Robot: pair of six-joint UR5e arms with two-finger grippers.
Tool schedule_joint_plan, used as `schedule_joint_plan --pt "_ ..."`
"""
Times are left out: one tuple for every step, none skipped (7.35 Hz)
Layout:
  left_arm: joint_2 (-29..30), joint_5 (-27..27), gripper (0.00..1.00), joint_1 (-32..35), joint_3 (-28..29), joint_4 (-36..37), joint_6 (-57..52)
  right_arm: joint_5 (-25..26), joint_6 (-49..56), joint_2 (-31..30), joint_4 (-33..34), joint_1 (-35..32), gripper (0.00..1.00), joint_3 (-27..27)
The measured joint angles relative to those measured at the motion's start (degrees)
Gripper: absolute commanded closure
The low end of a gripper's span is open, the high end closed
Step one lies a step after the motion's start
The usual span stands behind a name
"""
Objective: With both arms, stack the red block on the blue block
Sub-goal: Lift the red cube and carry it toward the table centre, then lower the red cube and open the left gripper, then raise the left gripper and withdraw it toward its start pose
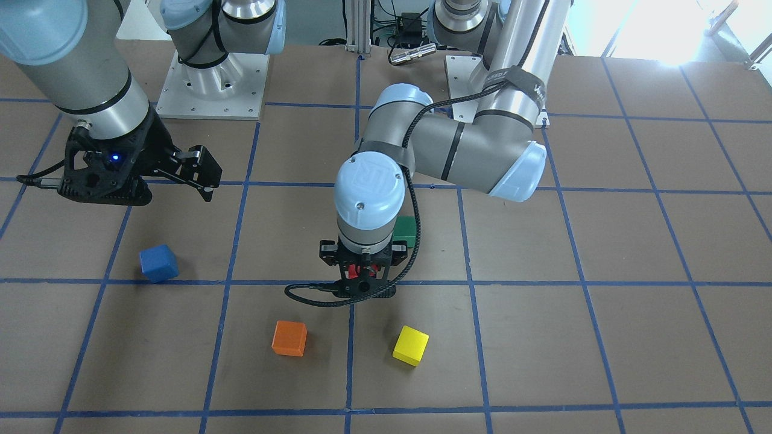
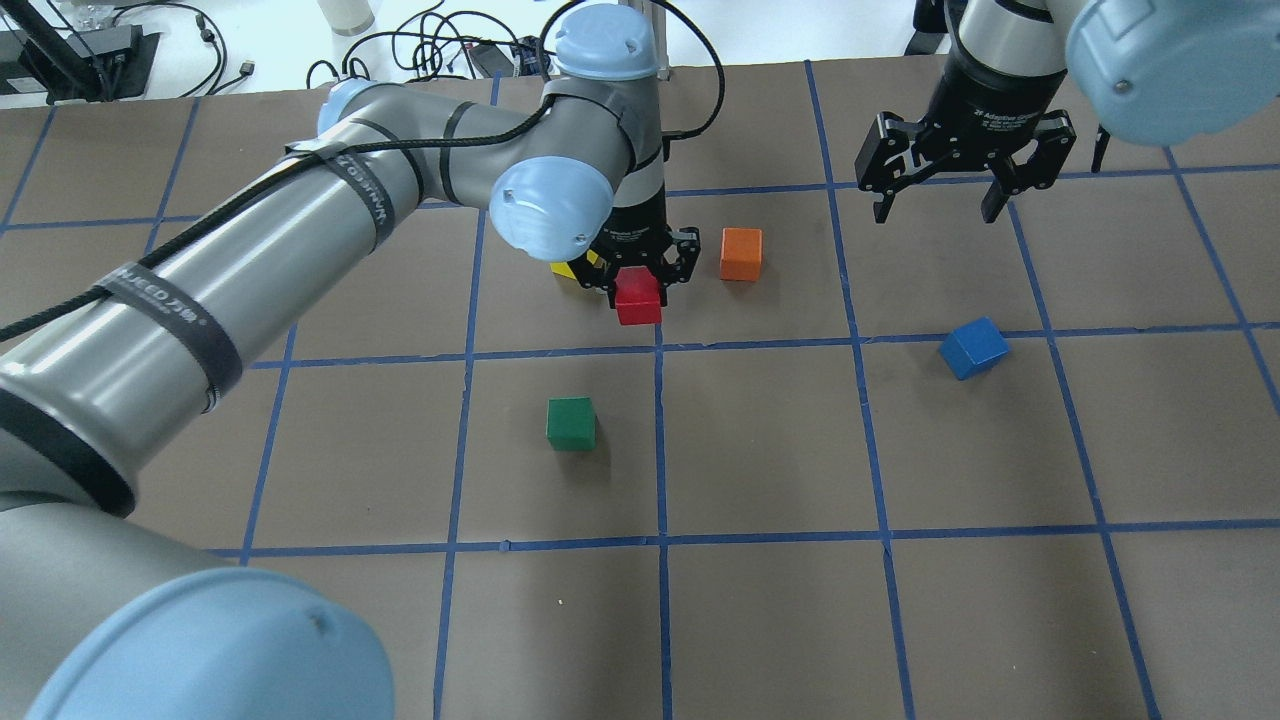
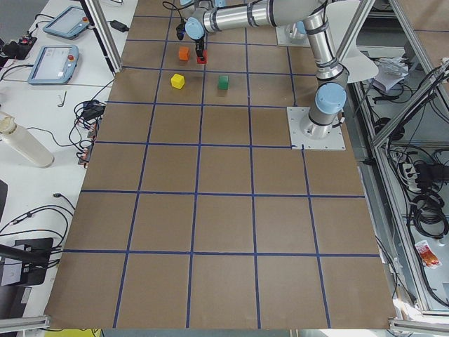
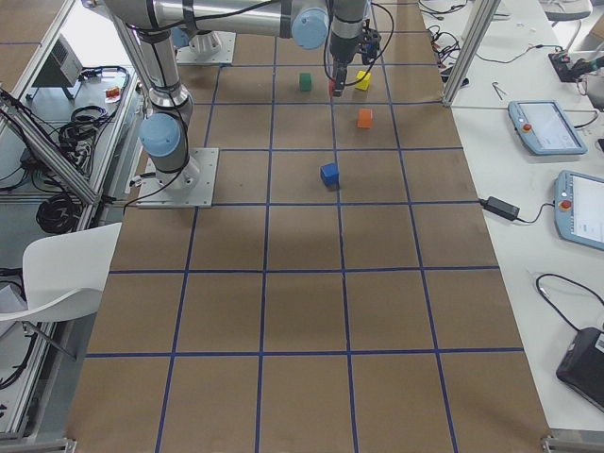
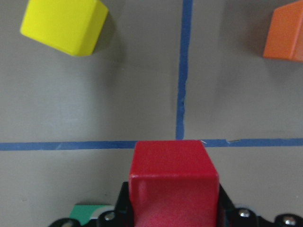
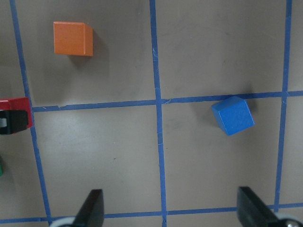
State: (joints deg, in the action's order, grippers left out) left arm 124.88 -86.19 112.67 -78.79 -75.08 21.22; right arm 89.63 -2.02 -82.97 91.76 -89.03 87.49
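My left gripper [image 2: 640,283] is shut on the red block [image 2: 638,298] and holds it low over a blue tape crossing, pointing straight down. The red block fills the lower middle of the left wrist view [image 5: 173,177], and in the front view [image 1: 366,269] it shows only as a sliver between the fingers. The blue block [image 2: 972,348] lies turned at an angle on the table to the robot's right and also shows in the right wrist view [image 6: 232,116]. My right gripper [image 2: 935,205] hangs open and empty above the table, beyond the blue block.
An orange cube [image 2: 741,253] sits just right of the red block. A yellow cube [image 2: 565,268] is half hidden behind the left wrist. A green cube [image 2: 571,422] lies nearer the robot. The brown table [image 2: 760,450] has a blue tape grid.
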Motion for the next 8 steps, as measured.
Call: schedule_joint_plan --pt "1.0 0.1 0.76 0.6 0.1 -0.1 0.1 0.0 0.0 0.0 0.0 0.0 0.00 0.0" --pt "1.6 0.0 0.54 0.9 0.1 -0.4 0.1 -0.1 0.0 0.1 0.1 0.0 0.00 0.0" --pt "1.9 0.0 0.22 1.0 -0.1 -0.7 0.3 -0.1 0.0 0.1 0.1 0.0 0.00 0.0" --pt "2.0 0.1 0.03 1.1 -0.3 -0.8 0.6 -0.1 0.0 0.1 0.1 0.1 0.00 0.1" --pt "1.9 0.1 0.00 1.1 -0.2 -0.8 0.8 -0.1 0.0 0.1 0.1 0.0 0.00 0.1" --pt "1.3 0.0 0.00 1.1 0.0 -1.0 0.8 -0.1 0.0 0.1 0.1 0.0 0.00 0.1" --pt "0.6 -0.1 0.00 1.1 0.2 -1.2 0.7 -0.1 0.0 0.1 0.1 0.0 0.00 0.1" --pt "-0.3 -0.2 0.00 1.0 0.4 -1.8 0.6 -0.1 0.0 0.1 0.1 0.1 0.00 0.1"
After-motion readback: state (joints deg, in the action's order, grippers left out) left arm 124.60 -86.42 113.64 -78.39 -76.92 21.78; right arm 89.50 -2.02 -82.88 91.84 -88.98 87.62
